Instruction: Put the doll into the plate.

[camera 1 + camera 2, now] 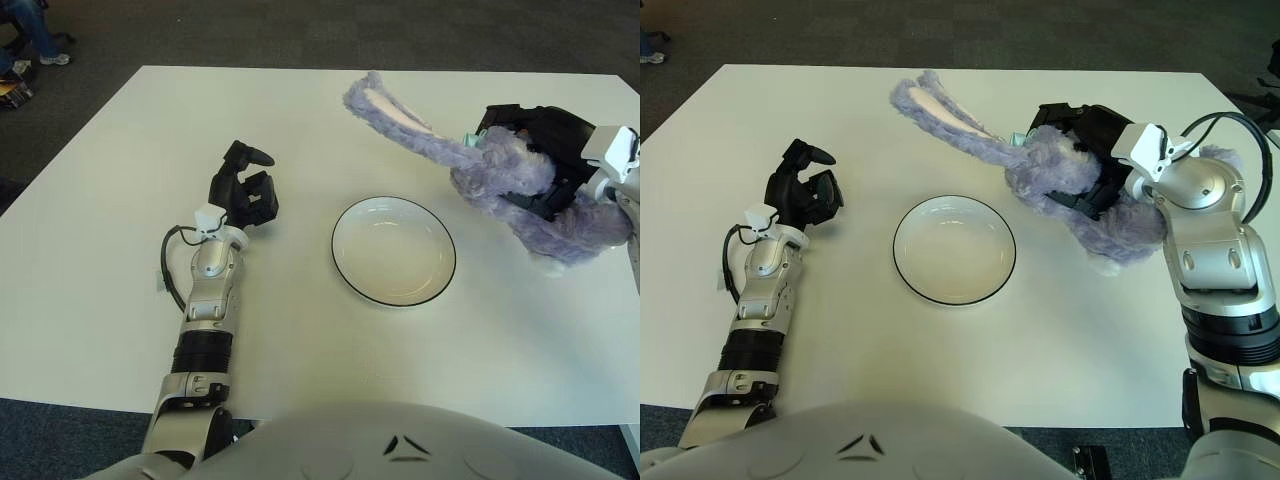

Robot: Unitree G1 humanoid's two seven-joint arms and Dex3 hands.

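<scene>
right robot hand (1090, 150) grips doll (1060, 165) right of plate (954, 250), long ear pointing far-left. plate lies left and nearer. left robot hand (805, 190) curled, empty, left of plate.

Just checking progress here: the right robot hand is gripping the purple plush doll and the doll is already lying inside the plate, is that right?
Not quite. The right robot hand does grip the purple plush doll, but the doll is not in the plate: the right eye view shows it to the plate's right, and the plate is empty. The left robot hand shows to the plate's left.
</scene>
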